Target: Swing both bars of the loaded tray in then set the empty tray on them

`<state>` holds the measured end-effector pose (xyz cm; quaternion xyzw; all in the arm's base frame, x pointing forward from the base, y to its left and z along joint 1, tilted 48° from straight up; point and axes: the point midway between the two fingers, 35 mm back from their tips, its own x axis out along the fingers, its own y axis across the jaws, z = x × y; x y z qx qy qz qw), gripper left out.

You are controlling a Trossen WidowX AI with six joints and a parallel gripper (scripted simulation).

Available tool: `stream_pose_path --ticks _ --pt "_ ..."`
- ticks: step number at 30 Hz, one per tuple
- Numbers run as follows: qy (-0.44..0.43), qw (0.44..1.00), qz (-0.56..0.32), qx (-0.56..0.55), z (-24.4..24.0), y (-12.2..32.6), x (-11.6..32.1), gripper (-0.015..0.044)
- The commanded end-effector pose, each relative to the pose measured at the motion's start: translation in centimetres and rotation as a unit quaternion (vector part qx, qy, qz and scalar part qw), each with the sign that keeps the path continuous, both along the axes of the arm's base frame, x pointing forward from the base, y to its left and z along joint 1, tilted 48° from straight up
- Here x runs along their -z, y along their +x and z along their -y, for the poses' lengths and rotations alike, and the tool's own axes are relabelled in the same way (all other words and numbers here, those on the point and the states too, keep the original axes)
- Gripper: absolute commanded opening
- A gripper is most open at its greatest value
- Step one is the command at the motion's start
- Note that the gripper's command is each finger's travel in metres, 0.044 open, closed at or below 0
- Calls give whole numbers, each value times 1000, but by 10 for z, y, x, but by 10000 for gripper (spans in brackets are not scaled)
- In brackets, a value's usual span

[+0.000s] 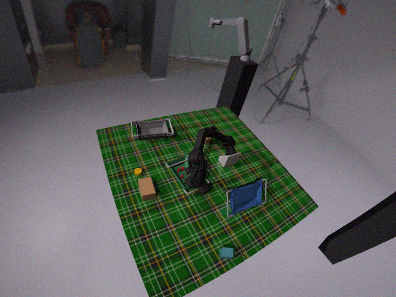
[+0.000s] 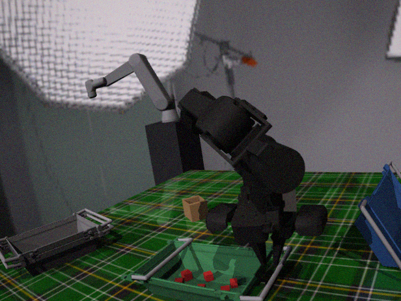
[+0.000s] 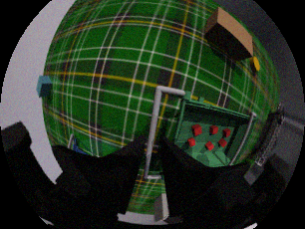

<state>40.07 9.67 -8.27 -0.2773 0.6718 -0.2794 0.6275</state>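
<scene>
The loaded green tray [image 1: 176, 177] [image 2: 163, 288] [image 3: 214, 106] holds several red blocks [image 2: 208, 276] [image 3: 214, 129]. Its far-end bar [image 2: 163, 260] [image 3: 242, 140] lies in across the top. Its other bar [image 2: 276, 273] [image 3: 154, 119] is swung out beyond the near end. My gripper [image 2: 268, 273] [image 3: 153, 139] is slightly open and empty, low beside that bar. Whether the fingertips touch the bar cannot be told. An empty grey tray [image 1: 152, 136] [image 2: 62, 251] lies level. An empty blue tray [image 1: 245, 197] [image 2: 384, 225] is steeply tilted. The arm hides part of the green tray in the top view.
A brown box [image 1: 147, 188] [image 3: 229, 37] and a yellow disc [image 1: 138, 171] [image 3: 256, 63] lie off the green tray's side. A small open tan box [image 1: 207, 140] [image 2: 194, 208] stands behind the arm. A teal block [image 1: 227, 252] [image 3: 44, 86] is near the cloth's edge.
</scene>
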Motion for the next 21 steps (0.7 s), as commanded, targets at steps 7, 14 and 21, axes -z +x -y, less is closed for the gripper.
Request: stream_pose_path --ticks 7,14,21 --pt "-2 1000 -2 -1 25 -2 25 85" --pt "-3 1000 -2 -1 40 -5 38 85" --pt "-3 1000 -2 -1 33 -3 18 85"
